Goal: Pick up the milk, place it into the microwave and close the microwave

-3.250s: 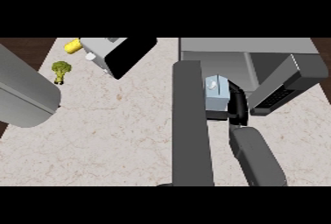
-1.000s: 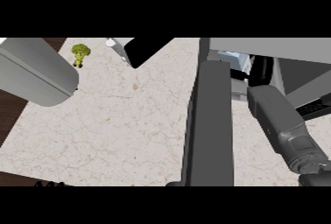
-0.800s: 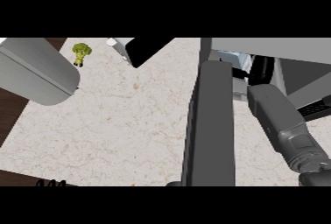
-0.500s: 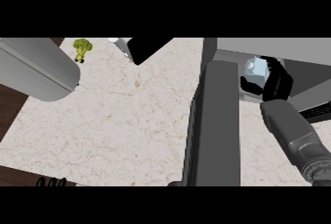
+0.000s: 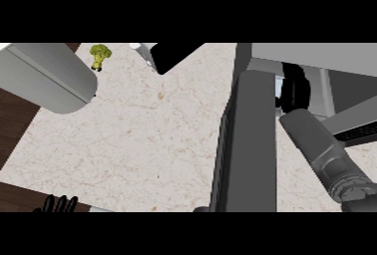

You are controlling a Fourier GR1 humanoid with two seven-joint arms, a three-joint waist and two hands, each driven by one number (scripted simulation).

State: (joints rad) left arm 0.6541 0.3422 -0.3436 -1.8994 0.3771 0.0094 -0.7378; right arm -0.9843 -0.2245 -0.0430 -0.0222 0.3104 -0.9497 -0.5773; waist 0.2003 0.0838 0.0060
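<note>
The microwave [image 5: 316,56] stands at the right, and its open door [image 5: 247,144] runs edge-on down the middle of the view. My right forearm passes the door, and my right hand [image 5: 295,85] is inside the microwave's opening. Its fingers are curled round the milk carton [image 5: 278,89]. Only a pale blue sliver of the carton shows beside the hand; the rest is hidden. My left hand [image 5: 59,204] rests open at the lower left edge with its fingers up, far from the microwave.
A large grey rounded object [image 5: 44,74] fills the upper left. A broccoli piece [image 5: 99,52] lies at the back of the counter [image 5: 140,134]. Beside it sits a toaster-like appliance with a white knob [image 5: 143,50] and a black side [image 5: 175,54]. Dark floor shows left of the counter.
My right hand has moved the milk up from beside the door's edge deeper into the microwave's opening, so the carton is now mostly hidden. The left hand has stayed still.
</note>
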